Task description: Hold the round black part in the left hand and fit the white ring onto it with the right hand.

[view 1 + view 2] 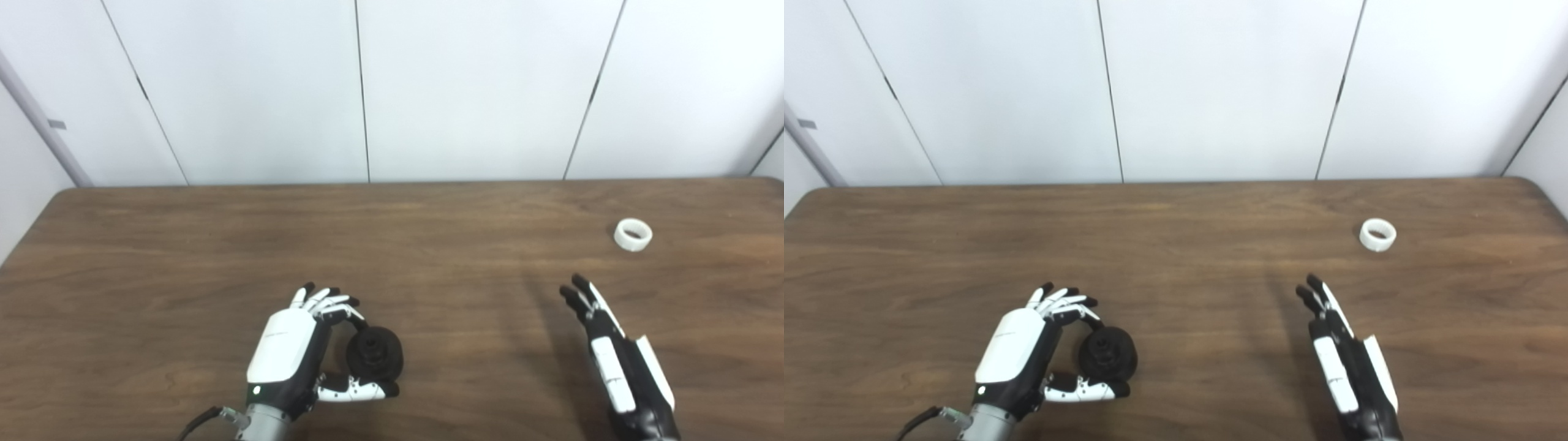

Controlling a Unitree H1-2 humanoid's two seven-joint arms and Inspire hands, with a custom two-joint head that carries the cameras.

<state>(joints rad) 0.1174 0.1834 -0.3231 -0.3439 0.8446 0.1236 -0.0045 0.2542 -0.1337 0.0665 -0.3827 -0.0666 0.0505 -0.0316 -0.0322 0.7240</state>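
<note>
The left hand [288, 355] is gripping the round black part [375, 353] just above the brown table [429, 245], near the front edge. Its fingers [334, 306] are curling over the top of the part and the thumb is pressing it from below. The right hand [612, 355] is holding nothing, with fingers stretched out straight. The white ring [633, 234] is lying on the table, beyond the right hand and apart from it.

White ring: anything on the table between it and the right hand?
Nothing visible. The white ring lies alone on the brown table, beyond the open right hand, with only bare wood between them. The left hand holds the round black part.
</note>
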